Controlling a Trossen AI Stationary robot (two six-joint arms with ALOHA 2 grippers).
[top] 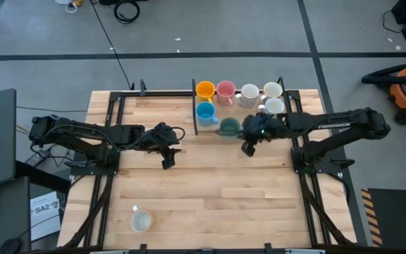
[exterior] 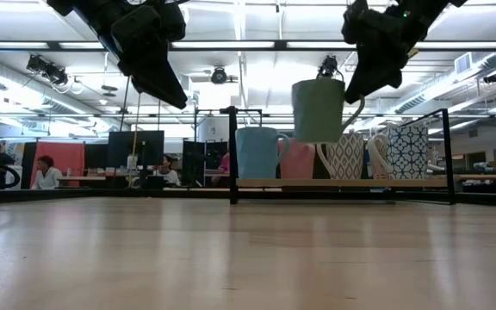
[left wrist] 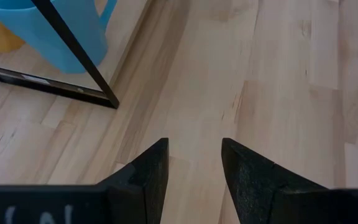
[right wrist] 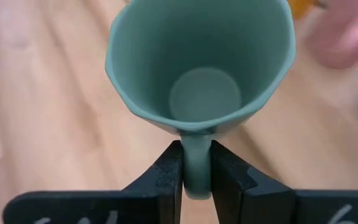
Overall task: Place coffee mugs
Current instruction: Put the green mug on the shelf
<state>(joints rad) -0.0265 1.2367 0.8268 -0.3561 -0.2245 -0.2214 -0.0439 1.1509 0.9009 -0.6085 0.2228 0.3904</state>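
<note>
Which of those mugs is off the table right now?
The teal-green mug. The right gripper pinches its handle and it hangs in the air, while the others stand on the wood, one far from the group.

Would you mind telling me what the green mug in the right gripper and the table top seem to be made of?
The green mug looks like glazed ceramic: smooth, evenly coloured, with a soft sheen inside. The right gripper pinches its handle. The table looks like pale wooden planks with visible grain and seams, probably sealed.

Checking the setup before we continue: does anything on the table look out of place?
One white mug sits alone near the front left corner, far from the mugs grouped in the rack at the back. The teal mug hangs in the right pincer, clamped by its handle.
</note>
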